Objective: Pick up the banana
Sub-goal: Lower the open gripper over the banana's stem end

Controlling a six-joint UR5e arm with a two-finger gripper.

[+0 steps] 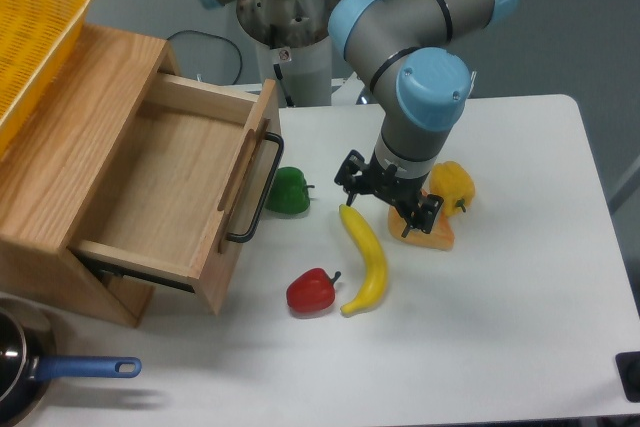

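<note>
**Line up over the banana before you descend**

The banana (pixel 366 259) lies flat on the white tabletop (pixel 520 327), free of any grip, its upper tip pointing toward the tool (pixel 388 198) and its lower end curling near the red pepper (pixel 312 290). Your tool hangs well above and beside that upper tip with its fingers spread apart and nothing between them. You are likely in the approach, so aim for the thicker middle of the fruit, not the pointed tip, and turn the fingers so they close across the narrow width. The smooth curved skin may slip, so come down squarely.

Watch the orange-yellow wedge (pixel 427 231) and the yellow pepper (pixel 453 185): both sit right beside the tool, and the right-hand finger could nudge them. The green pepper (pixel 288 191) sits by the open wooden drawer (pixel 170 182), clear of your path.
</note>
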